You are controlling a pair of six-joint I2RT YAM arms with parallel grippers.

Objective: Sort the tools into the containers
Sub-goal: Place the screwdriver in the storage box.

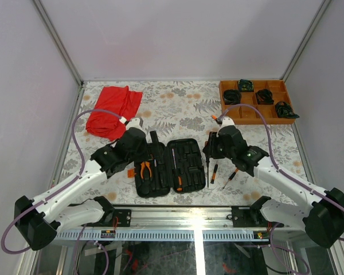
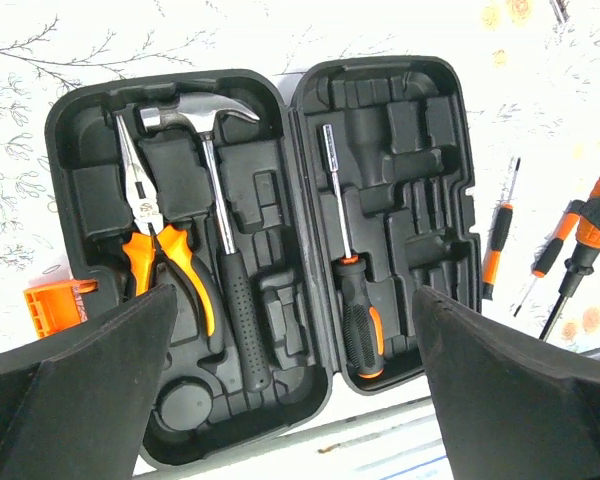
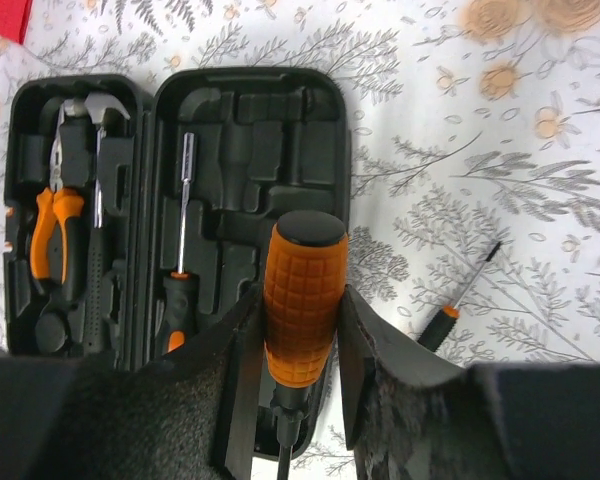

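Note:
The black tool case [image 1: 189, 150] lies open in front of both arms. Its left half holds the silver-headed hammer [image 2: 215, 200] and the orange-handled pliers [image 2: 145, 235]. One screwdriver [image 2: 352, 300] rests in a slot of the right half [image 3: 250, 130]. My left gripper [image 2: 290, 400] hangs open above the case's far edge, holding nothing. My right gripper [image 3: 300, 340] is shut on a fat orange-handled screwdriver [image 3: 302, 290], just right of the case, its shaft [image 1: 207, 169] pointing toward me. Two small screwdrivers [image 1: 214, 173] [image 1: 230, 178] lie on the table beside it.
An orange-brown wooden tray [image 1: 252, 113] with black coiled bundles stands at the back right. A red cloth [image 1: 113, 109] lies at the back left. The case's orange latch [image 2: 55, 305] sticks out on its left side. The table's metal front rail [image 1: 178, 215] runs just in front of the case.

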